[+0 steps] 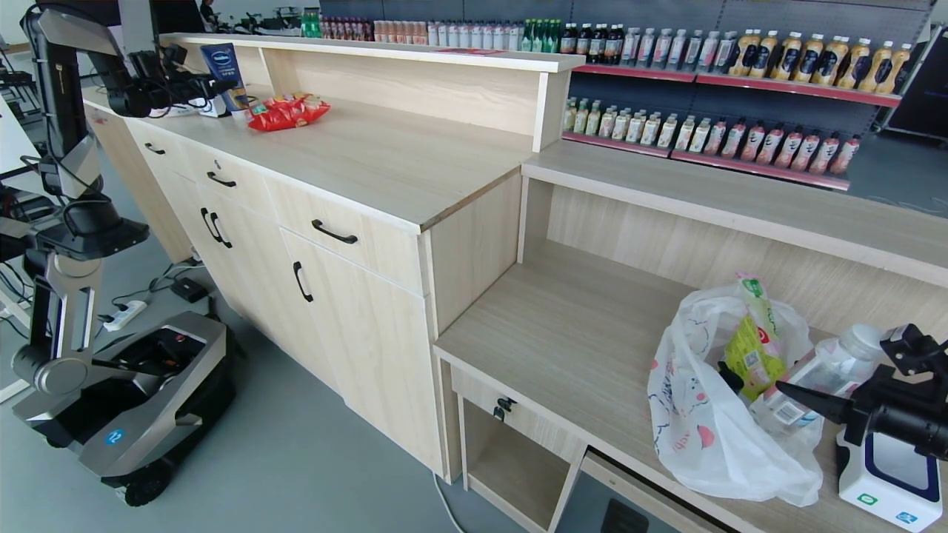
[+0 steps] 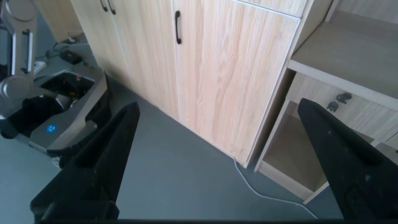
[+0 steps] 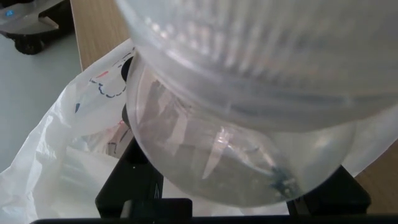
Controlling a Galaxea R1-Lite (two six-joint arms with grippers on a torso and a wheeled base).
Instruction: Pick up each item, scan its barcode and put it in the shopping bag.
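Jaws of the right gripper (image 1: 796, 392) clamped on a clear plastic bottle with a white cap (image 1: 829, 366), one black finger lying along its near side. The right wrist view has the bottle (image 3: 249, 124) close up and the black fingers (image 3: 134, 186) pressed to either side of it. Bottle tilted, cap end up and away, labelled end down in the open mouth of the white plastic shopping bag with coloured prints (image 1: 703, 437); cannot tell if the bottle rests on anything inside. Bag sits on the low pale wood desk (image 1: 578, 333), near its front edge and toward the right end. A green and yellow snack packet (image 1: 752, 348) stands upright in the bag, top poking above the rim, just beside the bottle. White scanner with a blue face (image 1: 885, 474) at the desk's front right corner, touching or almost touching the bag. Jaws of the left gripper (image 2: 217, 106) spread wide, nothing between them; it hangs over grey floor (image 2: 186, 168) in front of pale wood cabinet doors with black handles (image 2: 177, 28). Red snack packets (image 1: 287, 112) lie on the taller counter (image 1: 385, 155), near its far left end, well apart from the bag. Shelves of drink bottles (image 1: 703, 133) line the wall behind.
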